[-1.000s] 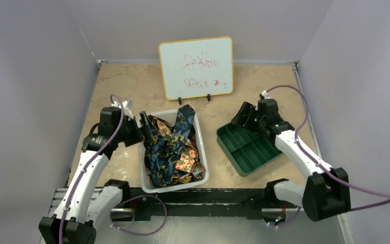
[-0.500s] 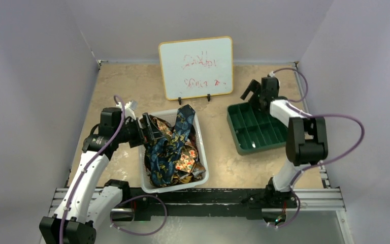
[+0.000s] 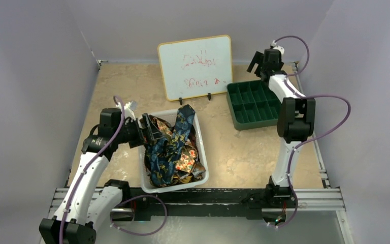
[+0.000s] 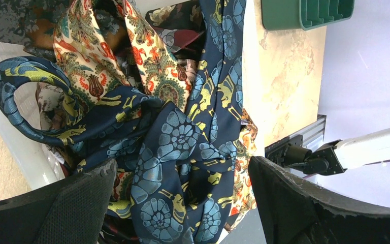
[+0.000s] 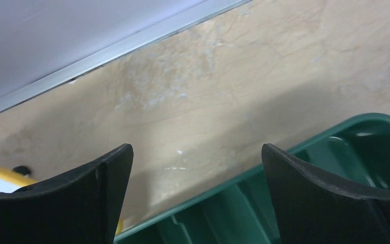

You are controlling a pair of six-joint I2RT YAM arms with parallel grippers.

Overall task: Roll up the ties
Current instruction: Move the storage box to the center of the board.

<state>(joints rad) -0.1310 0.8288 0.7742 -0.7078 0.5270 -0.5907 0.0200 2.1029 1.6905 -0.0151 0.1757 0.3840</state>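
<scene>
Several ties (image 3: 174,147) with floral and paisley prints lie tangled in a white bin (image 3: 202,179) at the middle front. A dark navy tie with blue and gold (image 4: 180,147) lies on top, over cream, red and brown ones (image 4: 147,56). My left gripper (image 3: 150,130) is at the bin's left rim, open and empty; in the left wrist view its jaws (image 4: 183,203) stand wide apart just above the navy tie. My right gripper (image 3: 257,62) is open and empty at the far rim of the green tray (image 3: 254,104).
The green tray with several compartments (image 5: 315,203) sits at the back right, beside a whiteboard (image 3: 195,66) on a small stand. Grey walls close in the table on three sides. A metal rail (image 3: 203,198) runs along the front edge.
My right arm has stretched out to the back right corner, and the green tray has moved with it from the middle right to beside the whiteboard. The left arm has held still.
</scene>
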